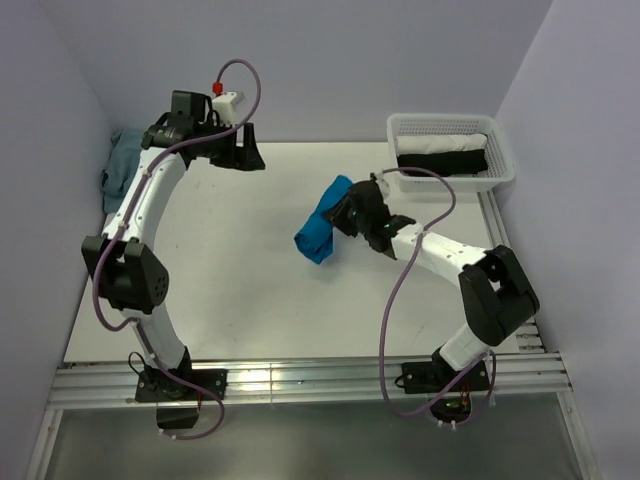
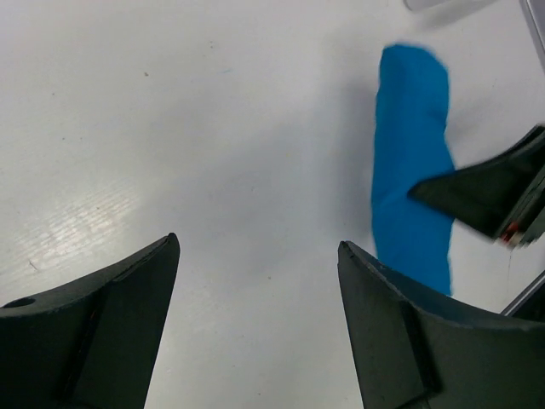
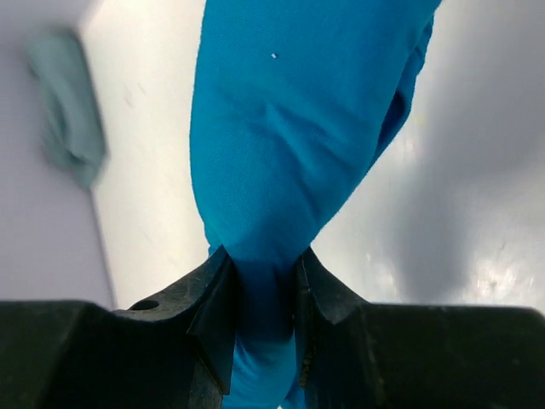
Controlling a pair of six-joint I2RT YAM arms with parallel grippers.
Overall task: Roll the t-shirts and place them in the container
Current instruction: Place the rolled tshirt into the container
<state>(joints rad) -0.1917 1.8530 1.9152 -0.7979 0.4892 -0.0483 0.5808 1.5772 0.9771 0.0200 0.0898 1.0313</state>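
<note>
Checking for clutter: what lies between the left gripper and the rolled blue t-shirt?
Only bare table between the left gripper and the blue t-shirt, seen in the left wrist view.

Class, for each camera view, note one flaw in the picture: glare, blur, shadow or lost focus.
Top external: glare streaks the metal rail at the near edge. Left wrist: the blue t-shirt has a smeared upper edge. Right wrist: the grey-green cloth is out of focus, and a shadow falls on the table beside the shirt.
</note>
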